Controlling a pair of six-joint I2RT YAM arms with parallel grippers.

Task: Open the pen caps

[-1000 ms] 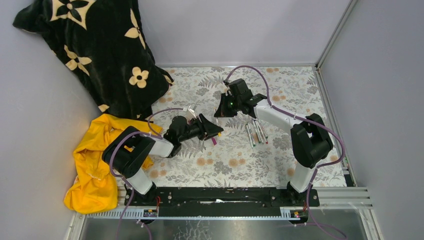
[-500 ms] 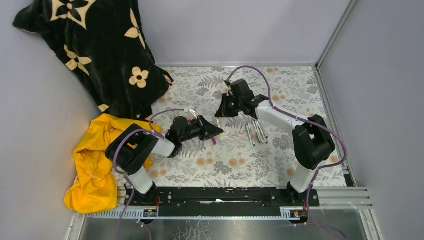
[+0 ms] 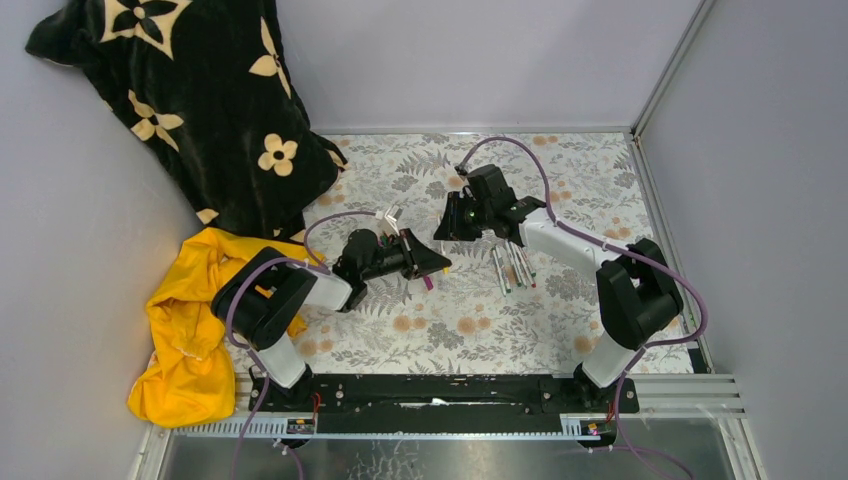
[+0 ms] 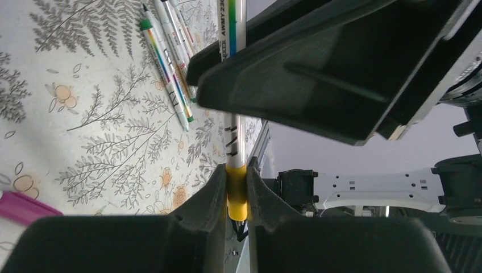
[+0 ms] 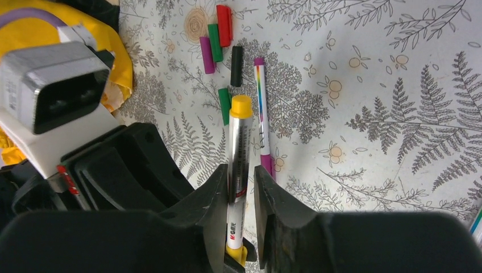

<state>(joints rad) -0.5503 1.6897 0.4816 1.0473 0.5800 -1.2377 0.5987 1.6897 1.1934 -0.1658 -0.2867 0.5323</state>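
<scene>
A pen with a whitish barrel (image 5: 237,165) and yellow ends hangs between the two grippers above the floral mat. My left gripper (image 4: 237,196) (image 3: 441,264) is shut on its yellow end (image 4: 237,199). My right gripper (image 5: 241,210) (image 3: 444,231) stands open around the barrel, with a gap at one finger. The far yellow cap (image 5: 241,106) sticks out past it. Loose pen caps lie on the mat: red (image 5: 224,25), green (image 5: 215,42), purple (image 5: 207,55), black (image 5: 236,65) and another green (image 5: 224,105). A magenta pen (image 5: 262,114) lies beside them.
Several more pens (image 3: 512,265) (image 4: 167,68) lie in a bunch right of the grippers. A black flowered blanket (image 3: 190,90) fills the back left corner and a yellow cloth (image 3: 190,330) lies at the left edge. Grey walls close in the mat.
The left jaws closed onto the pen's yellow end. The right jaws, shut on the barrel before, have parted, and the right arm shifted slightly right.
</scene>
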